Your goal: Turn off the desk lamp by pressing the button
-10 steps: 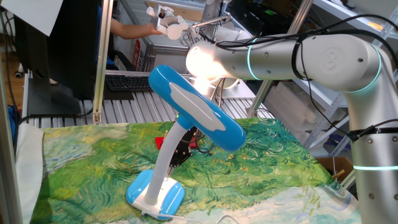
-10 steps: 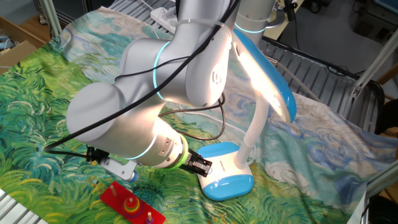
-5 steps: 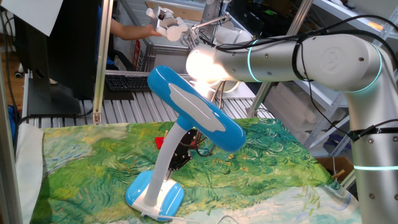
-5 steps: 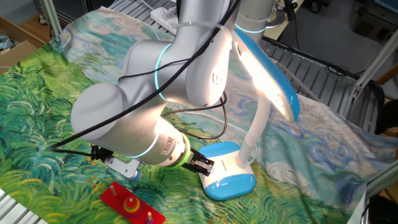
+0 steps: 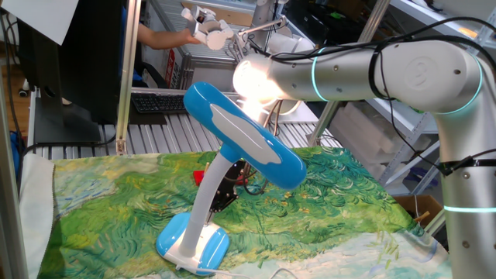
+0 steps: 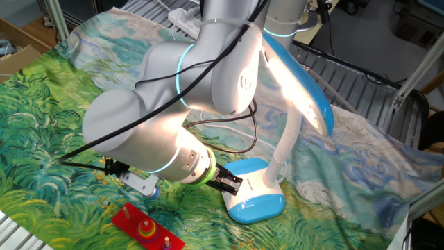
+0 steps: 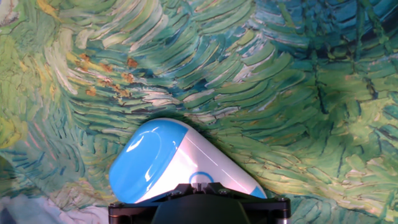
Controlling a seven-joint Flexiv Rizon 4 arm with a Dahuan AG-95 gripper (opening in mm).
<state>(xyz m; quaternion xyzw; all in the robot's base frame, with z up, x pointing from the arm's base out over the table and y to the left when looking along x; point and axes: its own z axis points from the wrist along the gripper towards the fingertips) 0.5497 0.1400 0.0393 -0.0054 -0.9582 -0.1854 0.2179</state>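
Observation:
The desk lamp is lit. Its long sky-blue head (image 5: 244, 143) with a white stripe stands on a curved white neck (image 5: 208, 194) above the oval blue-and-white base (image 5: 190, 242). In the other fixed view the head (image 6: 298, 83) glows over the base (image 6: 253, 194). My gripper (image 6: 231, 183) reaches low and its black tip is against the near end of the base. In the hand view the base (image 7: 161, 158) fills the lower middle, with a blue ring button (image 7: 201, 178) right at my gripper (image 7: 201, 186). The fingertips are together.
A green and blue painted cloth (image 5: 108, 201) covers the table. A red ring-stacking toy (image 6: 146, 229) lies near the front edge beside my arm. A keyboard (image 5: 159, 101) and metal rails stand behind the table. A cardboard box (image 6: 17, 59) sits off the left side.
My arm has shifted slightly toward the lamp base. The lamp stays lit and has barely moved.

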